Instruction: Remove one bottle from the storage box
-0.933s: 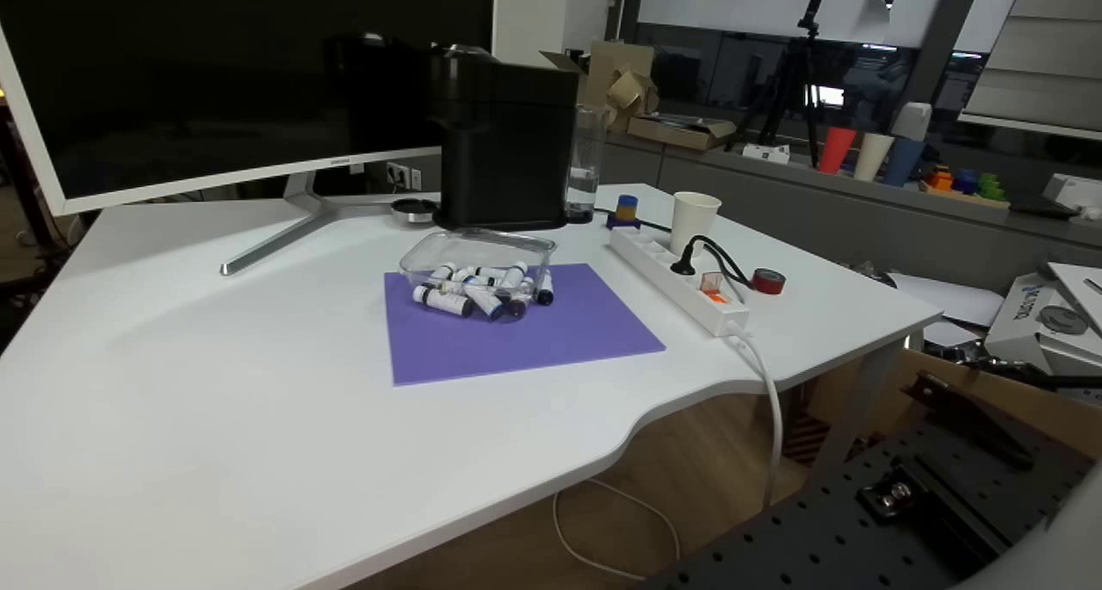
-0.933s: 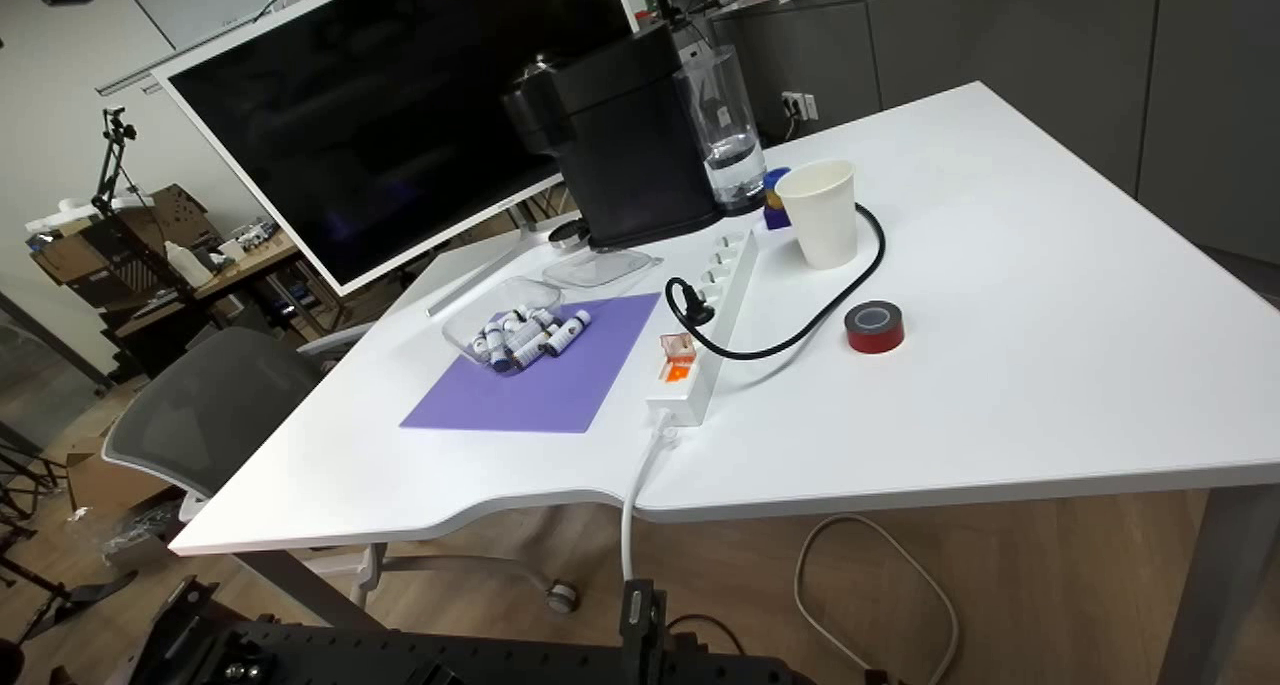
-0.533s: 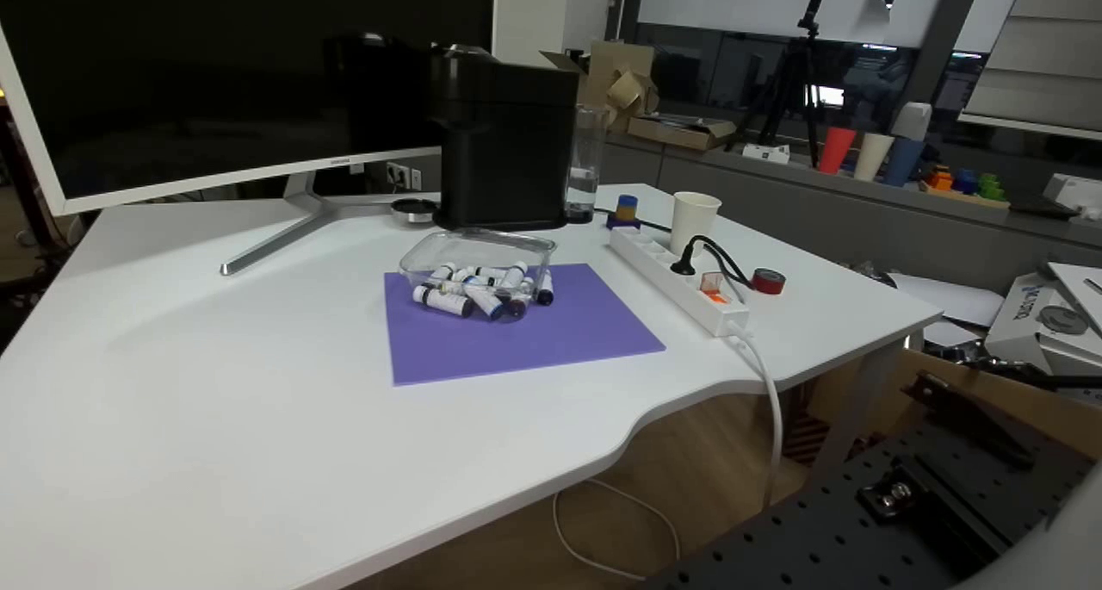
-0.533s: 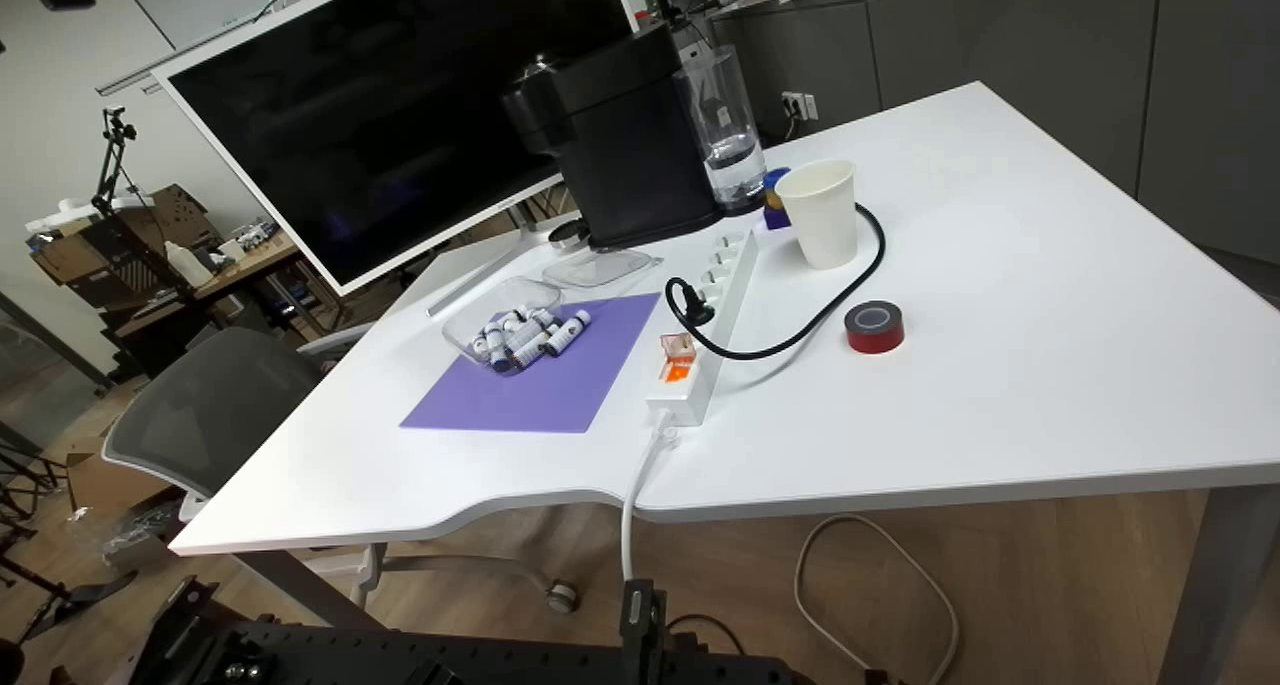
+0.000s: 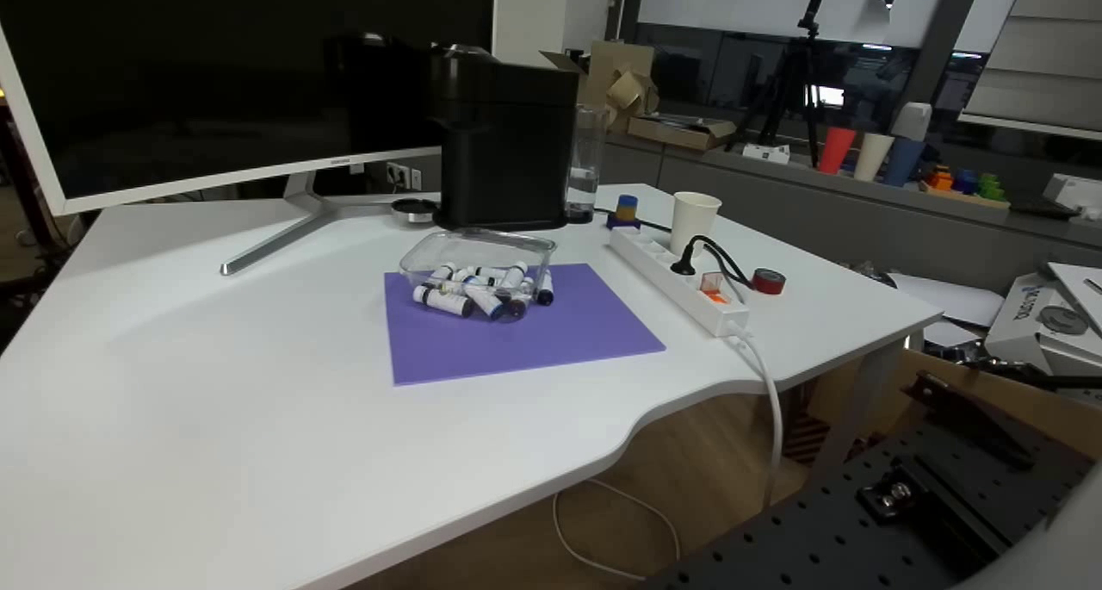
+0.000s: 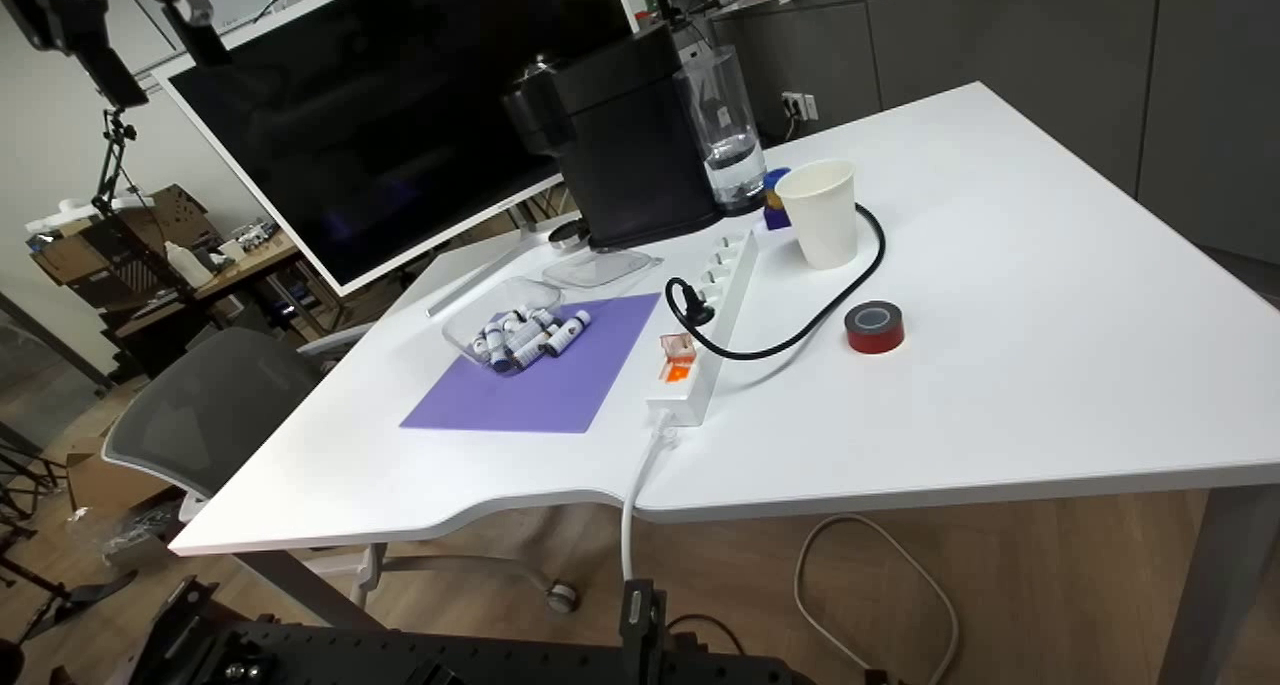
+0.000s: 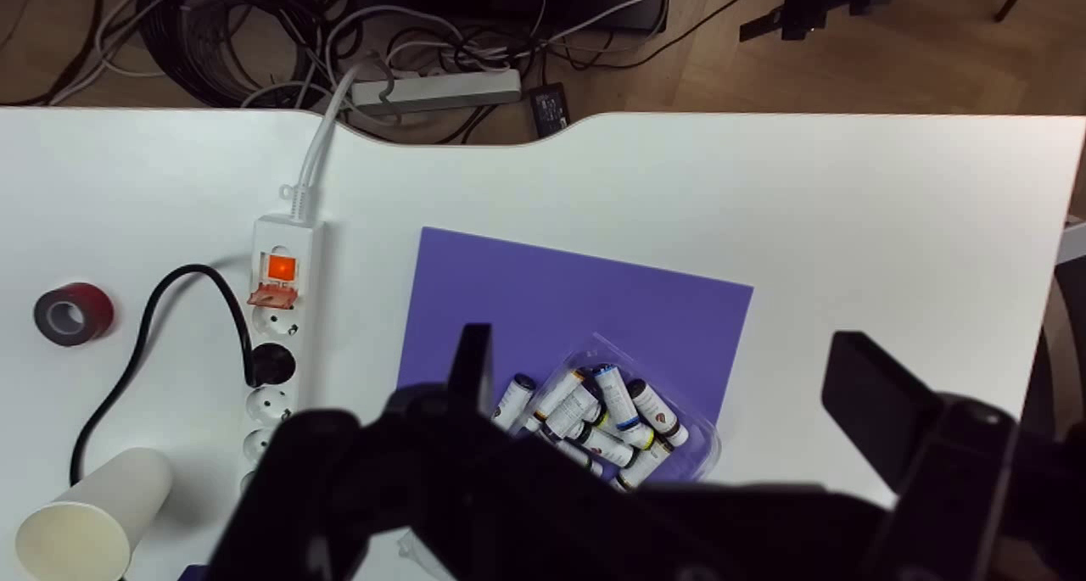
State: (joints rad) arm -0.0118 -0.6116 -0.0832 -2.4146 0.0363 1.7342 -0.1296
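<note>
Across the scene stretched the white counter (image 5: 215, 400), and at its far left we saw a wide monitor (image 5: 215, 73), its screen dark. Just to the right of the monitor stood a tall black machine (image 5: 512, 142). Nearer, toward the middle, lay a purple sheet (image 5: 525, 340), and to its right a white power strip (image 5: 663, 280) ran from far to near. We found the clear storage box (image 5: 482, 250) over the far left part of the sheet. Right of the strip's far half stood a white cup (image 6: 825, 215). We saw the fingers (image 7: 881, 411) spread wide apart, holding nothing, high above the counter; in the wrist view the storage box showed between them. Farther right and nearer than the cup sat a roll of red and black tape (image 6: 875, 340). Smallest were the bottles (image 7: 615, 394), pale-bodied, several with dark ends, heaped at mixed angles in the storage box; one bottle (image 7: 512, 403) lay just beside its right side, seemingly outside, on the sheet.
</note>
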